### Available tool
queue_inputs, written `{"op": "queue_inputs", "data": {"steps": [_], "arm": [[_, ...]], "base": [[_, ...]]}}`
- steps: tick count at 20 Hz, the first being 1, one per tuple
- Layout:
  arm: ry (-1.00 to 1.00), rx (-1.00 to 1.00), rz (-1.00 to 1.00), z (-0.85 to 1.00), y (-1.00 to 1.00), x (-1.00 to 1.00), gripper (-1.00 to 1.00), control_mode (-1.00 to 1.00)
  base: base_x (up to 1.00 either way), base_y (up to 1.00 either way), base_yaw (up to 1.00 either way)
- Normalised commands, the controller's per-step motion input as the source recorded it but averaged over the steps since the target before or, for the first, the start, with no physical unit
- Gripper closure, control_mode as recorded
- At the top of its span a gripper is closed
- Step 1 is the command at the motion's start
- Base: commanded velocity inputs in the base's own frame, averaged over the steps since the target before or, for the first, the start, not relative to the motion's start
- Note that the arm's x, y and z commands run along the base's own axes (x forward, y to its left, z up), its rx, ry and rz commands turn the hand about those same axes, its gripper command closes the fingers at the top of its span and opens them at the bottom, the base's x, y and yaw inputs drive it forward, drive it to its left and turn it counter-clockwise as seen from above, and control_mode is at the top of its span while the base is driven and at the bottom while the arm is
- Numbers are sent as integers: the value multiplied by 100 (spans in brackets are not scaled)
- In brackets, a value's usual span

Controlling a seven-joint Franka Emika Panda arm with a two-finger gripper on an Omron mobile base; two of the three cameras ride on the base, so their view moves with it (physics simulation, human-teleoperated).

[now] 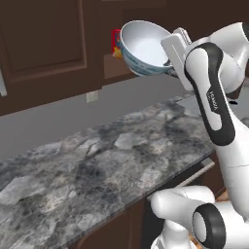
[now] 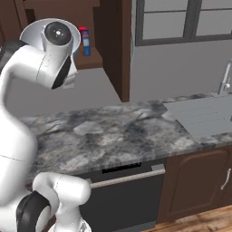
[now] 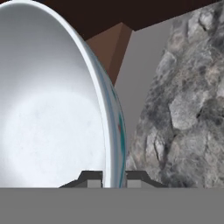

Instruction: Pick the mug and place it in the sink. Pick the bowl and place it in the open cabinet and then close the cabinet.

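The fingers (image 3: 114, 178) are clenched on the rim of the bowl (image 1: 143, 47), one inside and one outside the wall, holding it tilted high above the table (image 1: 112, 160). In the left base view the open cabinet (image 1: 116, 65) shelf lies just beyond the bowl at about 9 o'clock, so the coming move is judged to be a short advance that way. In the hand view the bowl's wall runs toward 12 o'clock from the fingers.
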Motion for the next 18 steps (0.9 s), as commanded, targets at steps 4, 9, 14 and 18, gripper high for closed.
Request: {"op": "queue_inputs", "data": {"steps": [4,9,14,18], "arm": [[4,0,0,-15,23,72,100,-100],[3,1,2,-12,10,66,100,-100],[0,0,3,0,1,67,100,-100],[0,0,0,0,9,52,100,-100]], "base": [[0,0,0],[0,0,0],[0,0,0],[0,0,0]]}}
